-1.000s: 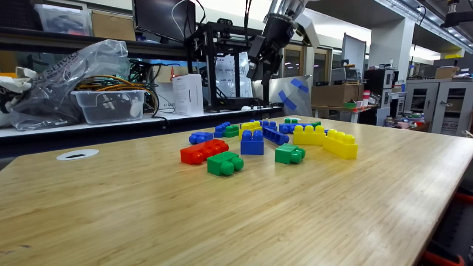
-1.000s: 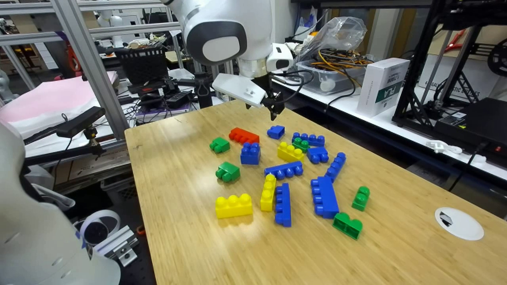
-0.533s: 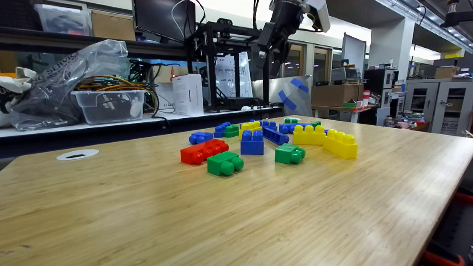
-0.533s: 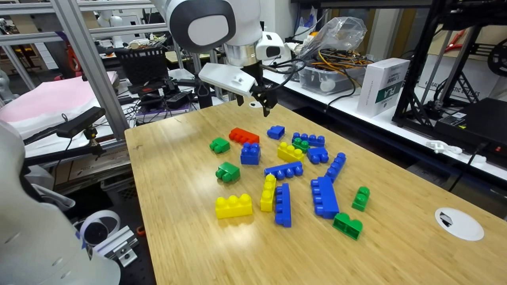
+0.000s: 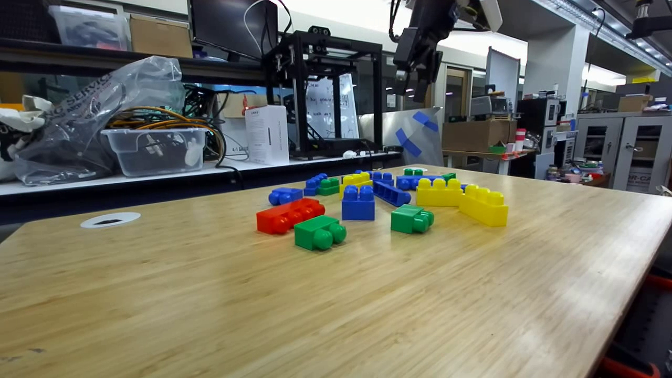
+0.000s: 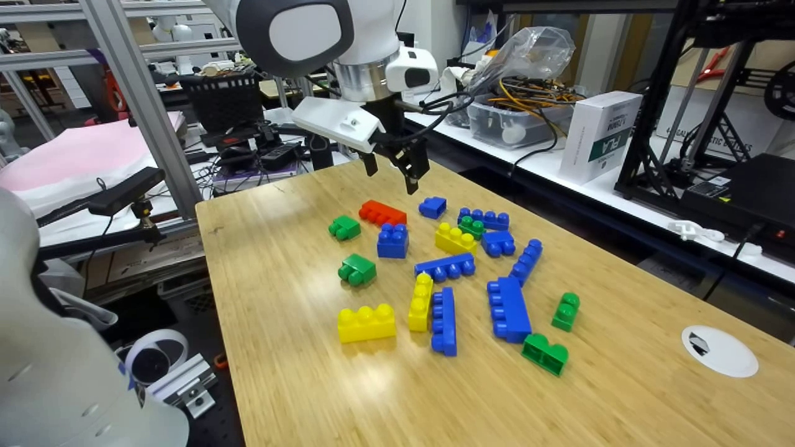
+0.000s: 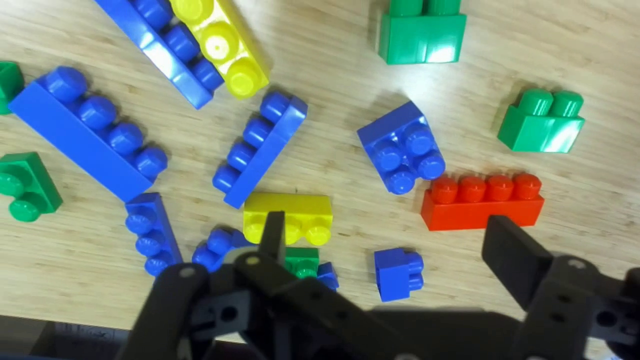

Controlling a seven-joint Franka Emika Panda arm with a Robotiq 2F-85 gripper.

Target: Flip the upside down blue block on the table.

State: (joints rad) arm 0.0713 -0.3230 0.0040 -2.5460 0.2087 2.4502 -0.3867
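A small blue block [image 7: 391, 276] lies on its side on the table [image 6: 298, 347], studs sideways. It also shows in both exterior views [image 5: 286, 195] [image 6: 433, 207]. A chunkier blue block [image 7: 402, 148] stands studs up, also in both exterior views [image 5: 358, 206] [image 6: 392, 245]. Another small blue block [image 6: 498, 243] lies beside a yellow brick. I cannot tell which block the task means. My gripper [image 7: 386, 235] is open and empty, high above the table in both exterior views [image 5: 410, 92] [image 6: 391, 180]. In the wrist view its fingers frame the side-lying block, touching nothing.
A red brick [image 7: 482, 215] lies near the right finger in the wrist view. A yellow brick [image 7: 288, 205] and a green brick [image 7: 302, 257] lie by the left finger. Several longer blue bricks [image 6: 509, 310], more green and yellow bricks share the table. A shelf [image 6: 714, 239] runs behind.
The gripper has moved to the right in an exterior view and to the left in the view that shows the robot's base. It stays open. The bricks have not moved.
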